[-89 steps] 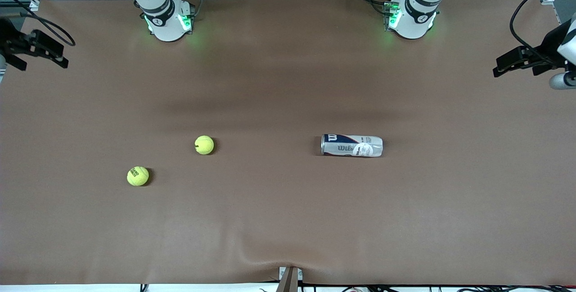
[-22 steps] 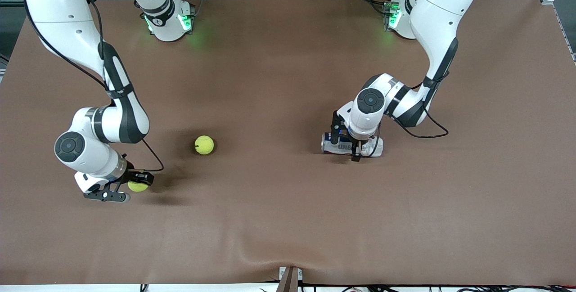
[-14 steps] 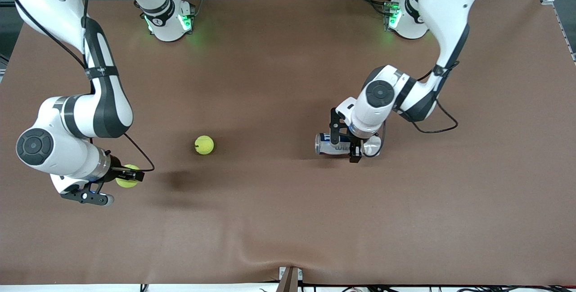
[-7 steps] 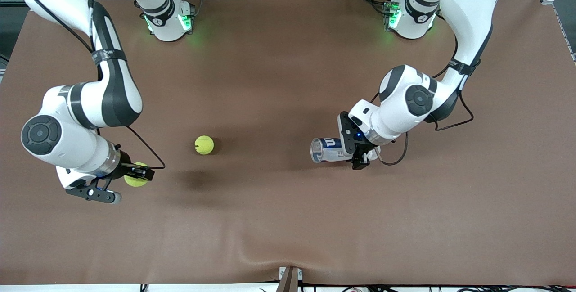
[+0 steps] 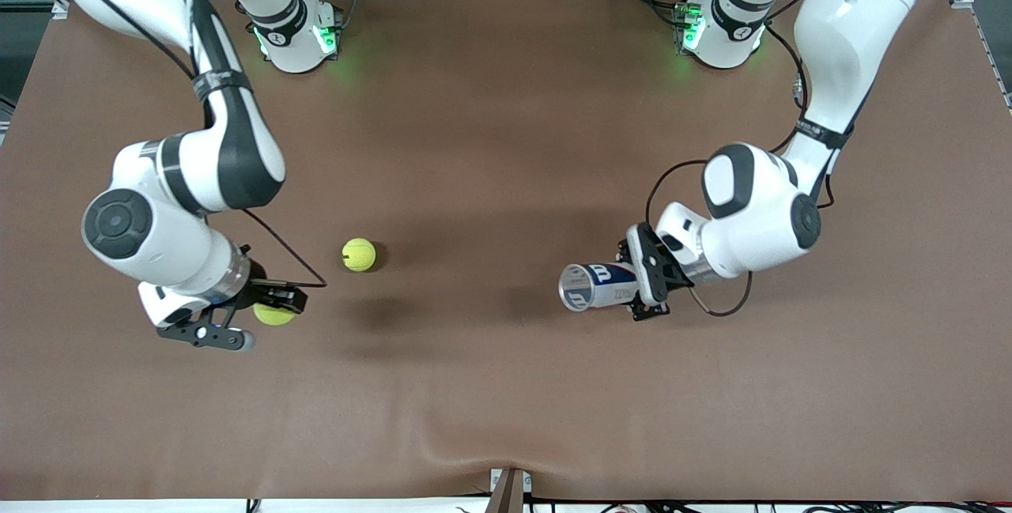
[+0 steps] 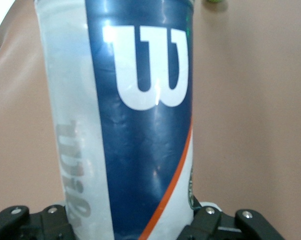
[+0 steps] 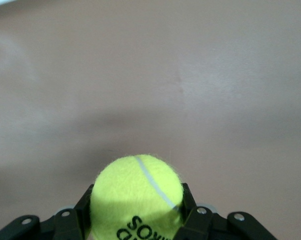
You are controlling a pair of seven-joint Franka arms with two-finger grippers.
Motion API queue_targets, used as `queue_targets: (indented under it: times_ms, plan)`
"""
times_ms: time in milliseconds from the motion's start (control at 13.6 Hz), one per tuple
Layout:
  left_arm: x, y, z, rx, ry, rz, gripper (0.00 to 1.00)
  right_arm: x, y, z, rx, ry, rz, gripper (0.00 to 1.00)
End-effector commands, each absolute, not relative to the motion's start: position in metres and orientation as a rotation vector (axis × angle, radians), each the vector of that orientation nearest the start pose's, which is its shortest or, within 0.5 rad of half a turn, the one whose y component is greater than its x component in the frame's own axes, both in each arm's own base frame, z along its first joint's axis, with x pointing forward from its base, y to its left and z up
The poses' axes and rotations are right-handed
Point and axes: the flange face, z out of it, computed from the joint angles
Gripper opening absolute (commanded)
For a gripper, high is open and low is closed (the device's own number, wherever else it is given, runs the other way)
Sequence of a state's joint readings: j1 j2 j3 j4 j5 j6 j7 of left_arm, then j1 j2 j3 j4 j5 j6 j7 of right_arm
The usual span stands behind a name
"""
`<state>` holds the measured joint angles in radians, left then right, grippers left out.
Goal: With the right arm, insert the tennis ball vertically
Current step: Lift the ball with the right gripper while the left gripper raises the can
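brown cloth-covered table carries everything, with both white arms reaching out from their bases along the robots' edge. left gripper hangs over the middle of the table's left-arm half, its jaws clamped on the closed end of a clear cylindrical tennis ball can with a blue wilson label; the can is lifted and tilted, its open silver-rimmed mouth pointing toward the right arm's end. right gripper hangs over the table's right-arm half, toward the edge by the front camera, its jaws closed on a yellow-green felt tennis ball with black lettering, which the right wrist view shows pinched between the black fingers. second yellow-green tennis ball lies loose on the table between the two grippers, nearer the right one.
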<state>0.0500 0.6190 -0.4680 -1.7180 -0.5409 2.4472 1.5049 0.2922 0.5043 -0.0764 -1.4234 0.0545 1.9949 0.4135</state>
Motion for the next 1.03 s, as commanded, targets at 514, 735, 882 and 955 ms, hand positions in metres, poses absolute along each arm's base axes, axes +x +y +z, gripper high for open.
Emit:
queue_targets:
  times_ms: [514,735,882,955]
  plan:
    - [0.632,-0.296,0.236,-2.553,2.492,-1.763,0.70,0.656,0.294,0.468,-2.962,0.693,-0.173,0.00]
    - [0.613,-0.317,0.197,-2.509,2.487,-1.979,0.70,0.650,0.304,0.473,-2.935,0.782,-0.150,0.00]
    - [0.595,-0.337,0.162,-2.422,2.450,-2.196,0.69,0.646,0.312,0.483,-2.927,0.794,-0.143,0.00]
    - [0.584,-0.355,0.157,-2.377,2.390,-2.298,0.69,0.642,0.320,0.492,-2.919,0.817,-0.139,0.00]
